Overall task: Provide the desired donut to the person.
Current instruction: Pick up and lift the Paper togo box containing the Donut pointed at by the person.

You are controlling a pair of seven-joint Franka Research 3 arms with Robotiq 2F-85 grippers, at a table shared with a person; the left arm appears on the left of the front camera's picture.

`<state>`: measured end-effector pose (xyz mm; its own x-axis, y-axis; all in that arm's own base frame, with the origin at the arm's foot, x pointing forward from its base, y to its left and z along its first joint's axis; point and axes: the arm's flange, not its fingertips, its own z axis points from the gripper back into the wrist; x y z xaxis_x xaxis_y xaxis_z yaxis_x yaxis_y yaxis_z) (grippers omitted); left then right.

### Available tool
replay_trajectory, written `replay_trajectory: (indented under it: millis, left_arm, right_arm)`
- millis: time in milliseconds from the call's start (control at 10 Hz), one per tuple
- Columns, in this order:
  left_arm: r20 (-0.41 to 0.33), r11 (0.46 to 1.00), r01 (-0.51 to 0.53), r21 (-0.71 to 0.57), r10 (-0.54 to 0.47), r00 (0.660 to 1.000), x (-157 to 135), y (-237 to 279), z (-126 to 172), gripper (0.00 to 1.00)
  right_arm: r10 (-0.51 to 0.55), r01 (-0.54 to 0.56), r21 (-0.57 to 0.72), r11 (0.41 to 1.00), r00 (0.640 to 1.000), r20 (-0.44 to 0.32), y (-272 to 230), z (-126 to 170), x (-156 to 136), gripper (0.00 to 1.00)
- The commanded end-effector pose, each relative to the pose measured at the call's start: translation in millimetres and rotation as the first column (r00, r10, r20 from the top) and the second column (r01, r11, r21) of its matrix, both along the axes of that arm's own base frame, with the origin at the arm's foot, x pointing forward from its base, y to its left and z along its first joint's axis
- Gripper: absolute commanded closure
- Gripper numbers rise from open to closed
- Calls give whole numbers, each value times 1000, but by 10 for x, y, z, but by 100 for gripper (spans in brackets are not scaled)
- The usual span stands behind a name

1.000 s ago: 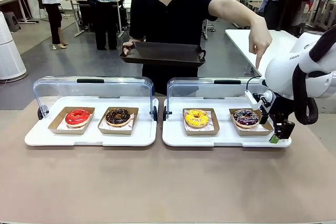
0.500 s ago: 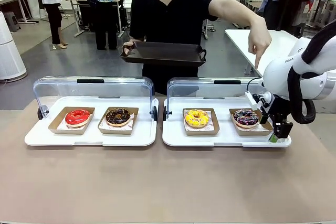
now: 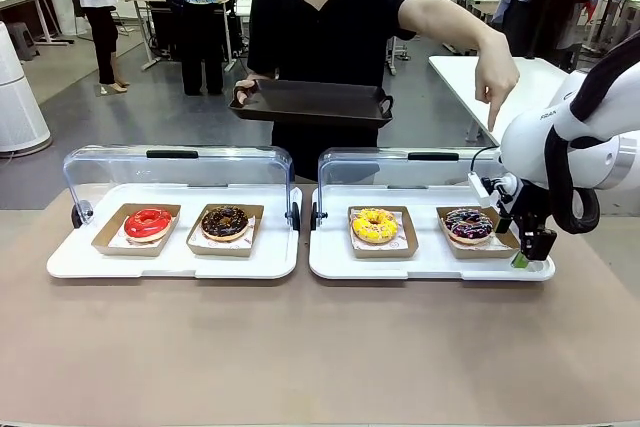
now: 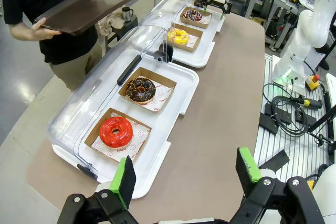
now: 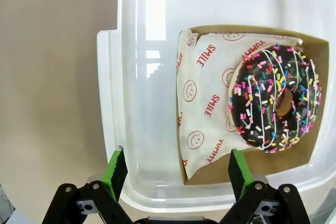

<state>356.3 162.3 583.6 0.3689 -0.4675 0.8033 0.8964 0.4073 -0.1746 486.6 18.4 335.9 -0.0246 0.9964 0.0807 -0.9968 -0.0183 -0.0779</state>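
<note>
The person [image 3: 330,17] in a black T-shirt holds a dark serving tray [image 3: 310,102] in one hand. The other hand [image 3: 495,75] points a finger down at the chocolate donut with coloured sprinkles [image 3: 468,224] [image 5: 275,104] in the rightmost cardboard box. My right gripper [image 3: 527,252] [image 5: 177,167] hangs open just beside that box, over the near right corner of the white tray [image 3: 430,265], touching nothing. My left gripper [image 4: 185,170] is open and empty, high above the table's left end, with the red donut [image 4: 116,131] below it.
Two white trays with raised clear lids [image 3: 180,172] hold the boxed donuts: red [image 3: 148,223], chocolate [image 3: 225,221], yellow [image 3: 375,224] and the sprinkled one. The brown table in front of them is bare. Bystanders stand far behind.
The right arm's body has shifted slightly left and settled; its gripper stays by the tray's right end. The person's pointing hand has barely moved.
</note>
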Motion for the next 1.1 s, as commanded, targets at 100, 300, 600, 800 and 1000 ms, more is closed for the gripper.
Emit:
replay_trajectory:
  millis: [100,300,600,800,1000]
  left_arm:
    - [10,1000,5,-14,-5,1000,-8,9,9,0]
    - [10,1000,5,-14,-5,1000,-8,9,9,0]
    - [10,1000,5,-14,-5,1000,-8,9,9,0]
    - [10,1000,5,-14,-5,1000,-8,9,9,0]
    - [10,1000,5,-14,-5,1000,-8,9,9,0]
  right_arm:
    - [-6,6,1,1000,1000,27,-26,-72,75,21]
    - [-6,6,4,1000,999,39,-47,-106,79,60]
    - [-1,1,9,1000,999,50,-54,-142,80,100]
    - [1,-1,10,1000,999,46,-48,-155,79,100]
    - [0,-1,12,1000,999,44,-48,-160,76,100]
